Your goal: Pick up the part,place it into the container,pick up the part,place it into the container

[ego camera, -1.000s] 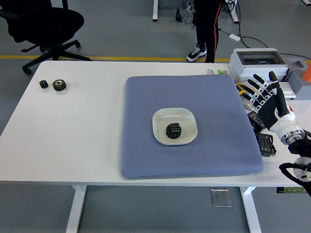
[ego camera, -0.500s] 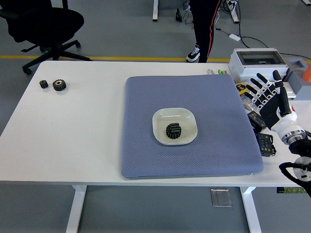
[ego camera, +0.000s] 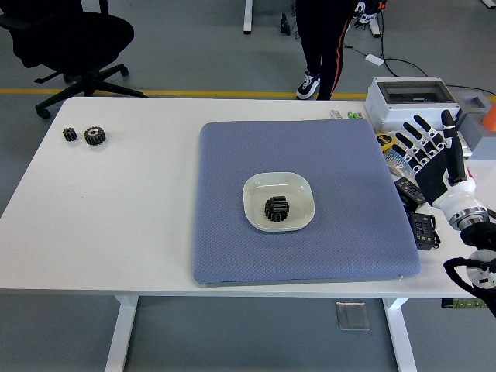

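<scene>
Right hand [ego camera: 435,159] is spread, empty; two gears [ego camera: 85,135] far to its left should be approached squarely; dish [ego camera: 279,201] apparently holds one.

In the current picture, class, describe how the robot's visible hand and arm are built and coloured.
The right hand has five black fingers with white segmented joints, on a white and silver ringed wrist. Below it the arm is black, with a black cable looping near the edge. The left arm is out of view.
</scene>
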You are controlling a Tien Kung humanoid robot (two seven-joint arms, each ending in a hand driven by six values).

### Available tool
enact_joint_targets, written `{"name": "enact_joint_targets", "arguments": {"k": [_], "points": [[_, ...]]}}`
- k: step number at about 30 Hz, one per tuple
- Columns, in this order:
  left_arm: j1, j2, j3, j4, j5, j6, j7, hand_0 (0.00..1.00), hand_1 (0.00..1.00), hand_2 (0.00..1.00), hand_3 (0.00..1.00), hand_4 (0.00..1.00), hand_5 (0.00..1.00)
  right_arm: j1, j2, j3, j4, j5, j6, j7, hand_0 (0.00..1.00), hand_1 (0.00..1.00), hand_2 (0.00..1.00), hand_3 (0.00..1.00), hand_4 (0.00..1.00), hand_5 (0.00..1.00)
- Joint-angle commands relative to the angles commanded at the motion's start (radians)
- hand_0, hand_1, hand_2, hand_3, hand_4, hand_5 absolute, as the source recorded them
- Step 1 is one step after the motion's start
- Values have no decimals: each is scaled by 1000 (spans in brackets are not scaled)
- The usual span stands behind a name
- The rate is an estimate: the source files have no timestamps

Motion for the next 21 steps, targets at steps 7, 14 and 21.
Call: {"name": "enact_joint_targets", "arguments": {"k": [7, 14, 21], "points": [[-3, 1, 2, 0, -3, 0, 2, 639, 602, 708, 576, 692, 596, -4, 8, -4, -3, 10, -6, 6, 846, 825, 853, 876, 998, 836], [-4, 2, -2, 0, 0, 0, 7, 637, 601, 710, 576, 694, 599, -28, 31, 12, 1, 31, -7, 9, 844, 822, 853, 869, 998, 834], [-7, 1, 0, 0, -3, 0, 7, 638, 606, 710, 576, 693, 597, -35, 40, 23, 1, 51, -6, 12, 834, 812, 845, 862, 998, 834]]}}
